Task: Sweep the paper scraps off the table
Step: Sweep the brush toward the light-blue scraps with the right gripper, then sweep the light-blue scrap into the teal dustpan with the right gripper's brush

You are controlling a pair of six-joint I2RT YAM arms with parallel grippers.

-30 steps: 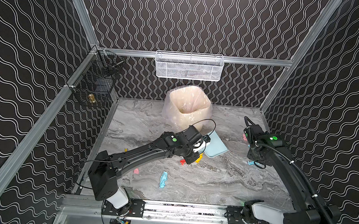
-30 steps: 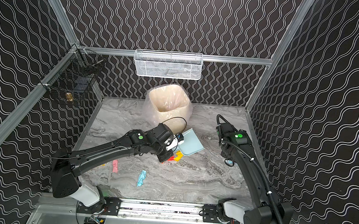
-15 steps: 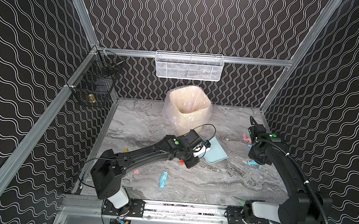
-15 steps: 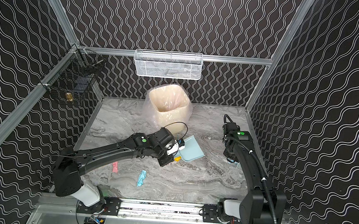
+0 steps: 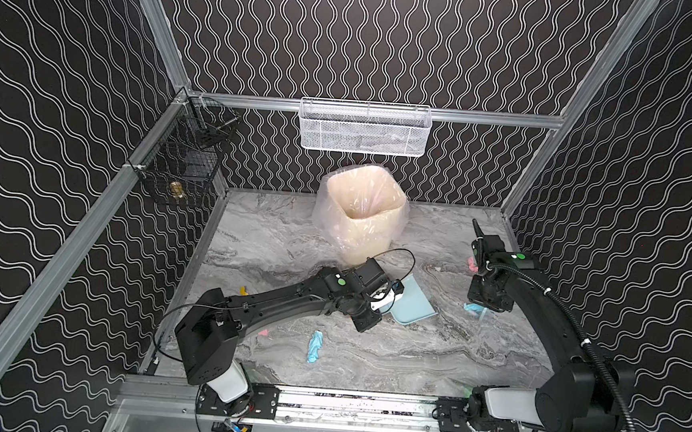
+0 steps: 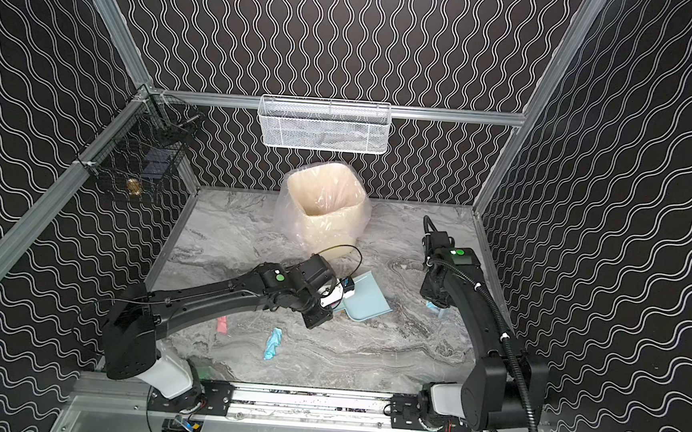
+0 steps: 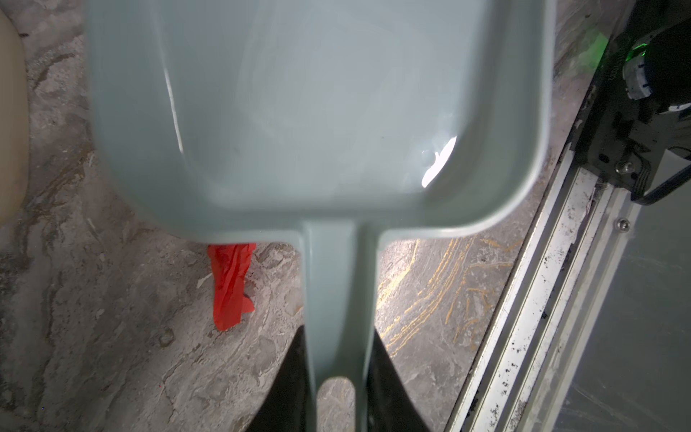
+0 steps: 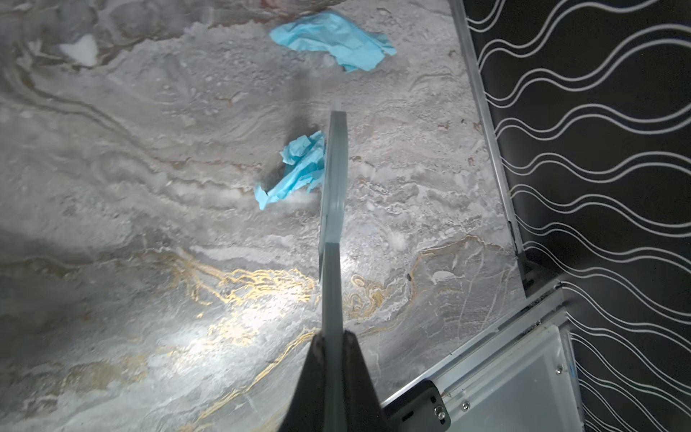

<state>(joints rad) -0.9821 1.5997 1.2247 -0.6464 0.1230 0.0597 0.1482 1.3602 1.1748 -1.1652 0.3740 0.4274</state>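
My left gripper (image 5: 388, 297) is shut on the handle of the pale blue dustpan (image 5: 413, 305), which lies low over the table (image 5: 409, 355). In the left wrist view the pan (image 7: 318, 112) looks empty and a red paper scrap (image 7: 230, 284) pokes out from under its back edge beside the gripper (image 7: 338, 359). My right gripper (image 8: 332, 342) is shut on the brush (image 8: 334, 187), whose head touches a light blue scrap (image 8: 299, 168). A second blue scrap (image 8: 332, 39) lies beyond. More scraps lie loose: blue (image 5: 315, 346), pink (image 5: 263, 333), yellow (image 5: 243, 290), pink (image 5: 472, 265).
A cream bin with a clear liner (image 5: 361, 214) stands at the back middle, just behind the dustpan. A white mesh basket (image 5: 363, 128) hangs on the back wall and a black wire basket (image 5: 185, 164) on the left rail. Aluminium rails edge the table.
The left gripper has drawn the dustpan a little toward the front; the red and yellow scraps seen beside it earlier are now hidden under the arm. The right arm has shifted slightly.
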